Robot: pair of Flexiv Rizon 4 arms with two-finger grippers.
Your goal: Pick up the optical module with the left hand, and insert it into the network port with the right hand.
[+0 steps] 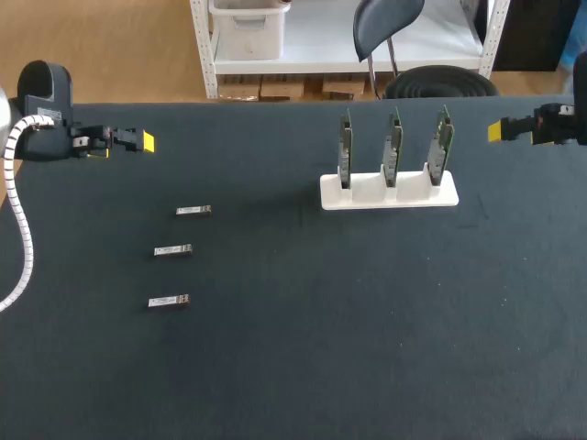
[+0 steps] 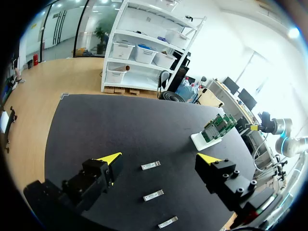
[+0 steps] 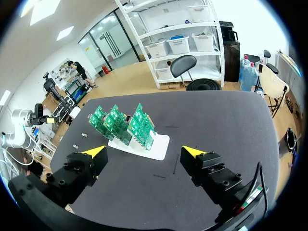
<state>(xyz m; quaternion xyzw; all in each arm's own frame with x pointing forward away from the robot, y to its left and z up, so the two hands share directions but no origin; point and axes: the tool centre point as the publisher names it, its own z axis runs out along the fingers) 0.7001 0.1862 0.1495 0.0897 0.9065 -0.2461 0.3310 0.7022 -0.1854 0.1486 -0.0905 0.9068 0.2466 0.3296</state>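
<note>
1. three optical modules (image 1: 172, 249) lay in a loose column on the left part of the dark table (image 1: 293, 367), each apart from the others and none of them held.
2. the left gripper (image 2: 160, 158) hung above the table near its far left corner, beyond the farthest module; its yellow-tipped fingers stood wide apart with nothing between them.
3. in the left wrist view the modules lay on the table ahead of and below those spread fingers, touching neither.
4. a white stand (image 1: 389, 194) sat right of the middle, toward the far edge, holding three green circuit boards (image 1: 393, 147) upright in a row, edge-on to the head camera.
5. the right gripper (image 3: 144, 151) hovered by the far right edge, well apart from the stand; its fingers were also spread, gripping nothing.
6. the network ports on the boards were too small to make out.
</note>
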